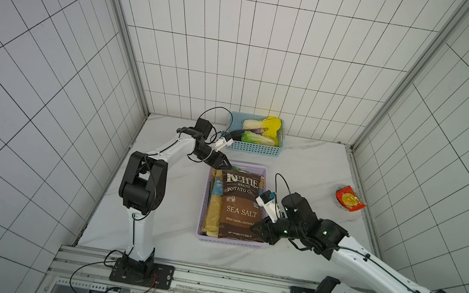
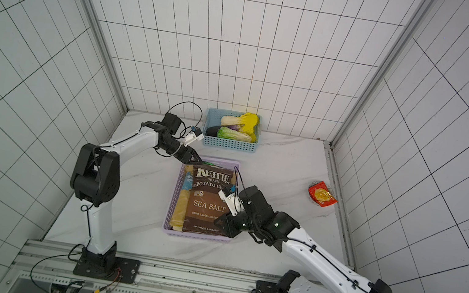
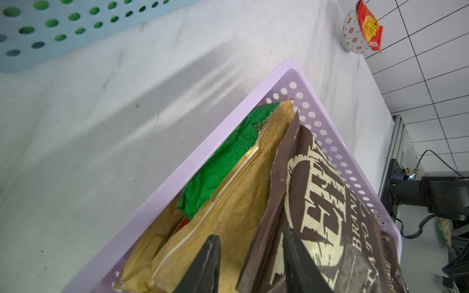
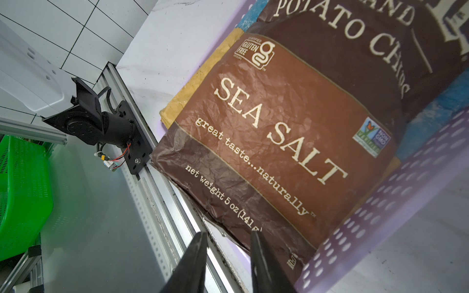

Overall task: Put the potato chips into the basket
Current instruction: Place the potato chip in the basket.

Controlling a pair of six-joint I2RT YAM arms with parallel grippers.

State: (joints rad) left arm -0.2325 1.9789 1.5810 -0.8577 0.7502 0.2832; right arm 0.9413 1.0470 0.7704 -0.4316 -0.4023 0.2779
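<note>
left pincer (image 3: 250, 233) parted over crinkled brown kettle bag (image 3: 330, 197)

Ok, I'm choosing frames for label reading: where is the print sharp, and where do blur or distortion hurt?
Right wrist view: Kettle bag print crisp, lilac basket wall blurred. Left wrist view: logo sharp but skewed, blue basket soft. In both top views: wall tiles stretched at edges, large lettering legible.

Kettle bag (image 1: 237, 206) lies atop other bags (image 1: 213, 211) in the basket (image 1: 230, 242); vegetable basket (image 1: 253, 149) behind — snack packet (image 1: 350, 200) far right
</note>
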